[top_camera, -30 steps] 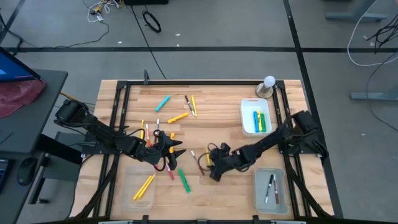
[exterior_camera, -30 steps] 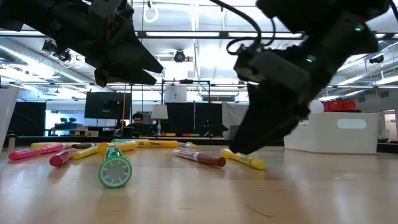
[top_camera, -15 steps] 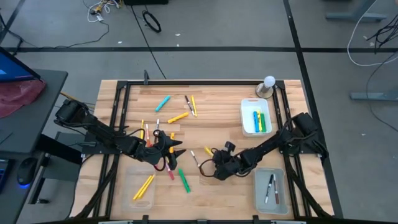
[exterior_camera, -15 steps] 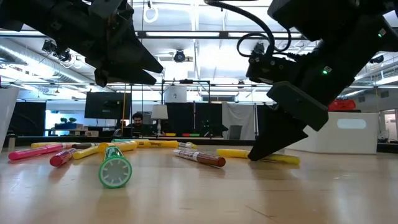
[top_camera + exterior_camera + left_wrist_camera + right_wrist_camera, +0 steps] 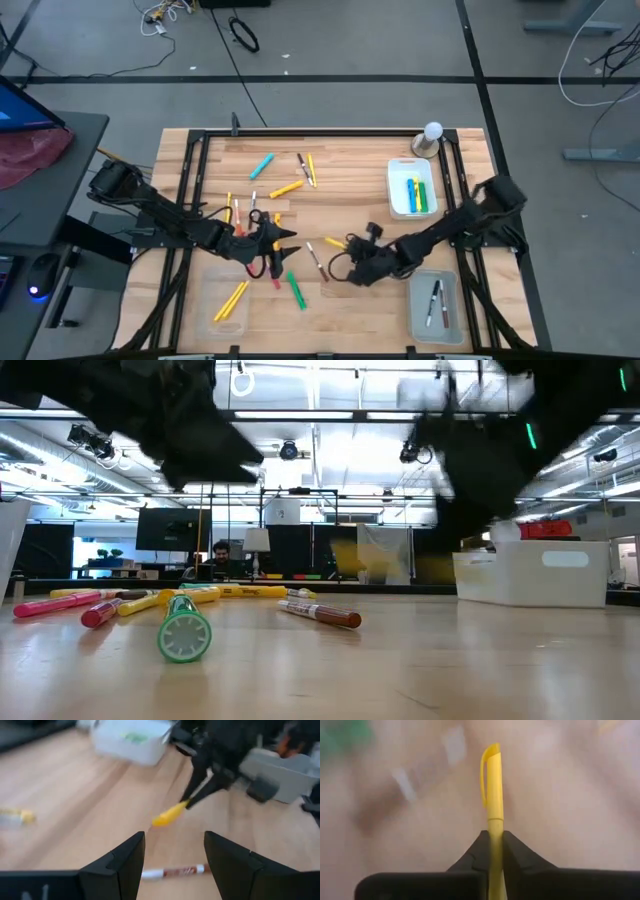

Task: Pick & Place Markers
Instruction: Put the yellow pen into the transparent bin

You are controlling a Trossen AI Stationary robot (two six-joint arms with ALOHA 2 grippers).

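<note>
Above the wooden tabletop [image 5: 350, 200], lower middle of frame, my right pincer [image 5: 490, 845] clamps a yellow marker [image 5: 492, 785], its long axis pointing straight outward; my left pincer [image 5: 172, 852] gapes empty.

We see a wooden worktop [image 5: 340, 165] edged by a dark frame. Loose markers [image 5: 285, 188] lie scattered across its left and middle: a light blue one [image 5: 262, 165] at the far side, a white and a yellow one [image 5: 311, 170] just right of it, more yellow and red ones at mid-left, a green one [image 5: 297, 290] at the near side, and a white one with a dark red cap [image 5: 318, 259] near the centre. A white tray [image 5: 395, 190] sits at far right, a clear tray [image 5: 455, 312] at near right, another clear tray [image 5: 205, 300] at near left. A small stand with a white ball [image 5: 430, 138] rests at the far right edge.
</note>
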